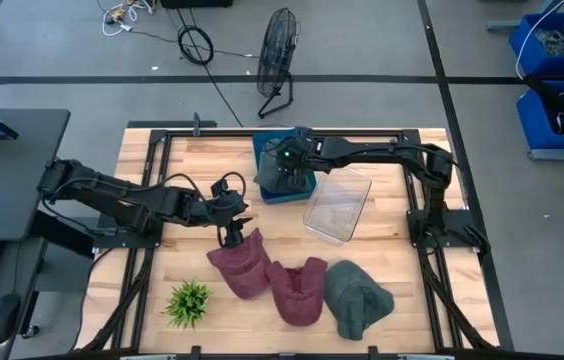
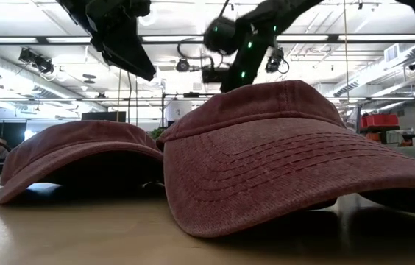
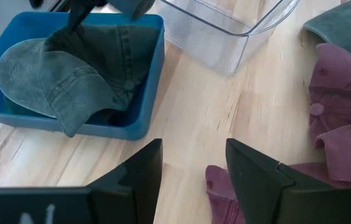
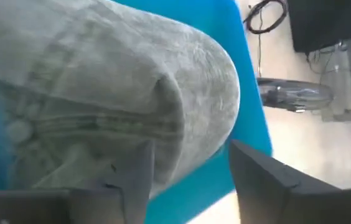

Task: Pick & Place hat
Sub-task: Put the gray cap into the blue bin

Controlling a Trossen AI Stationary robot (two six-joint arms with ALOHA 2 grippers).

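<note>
Done so far: one green hat already lies in the blue bin at the far side of the table, an edge of it hanging over the bin's left wall.
My right pincer: it hangs over the blue bin with fingers apart, right above the green hat; I judge it holds nothing, the cloth only bulging up between the fingers.
My left pincer: fingers apart and empty, poised just above the edge of the nearest red hat.
Left to do: three hats lie on the wood in a row, that red hat, a second red hat touching it, and another green hat beside that.
Clear bin: on the table just beside the blue bin, nothing in it that I can see.
Progress: I reckon about a quarter through, with the red hat next for my left.
</note>
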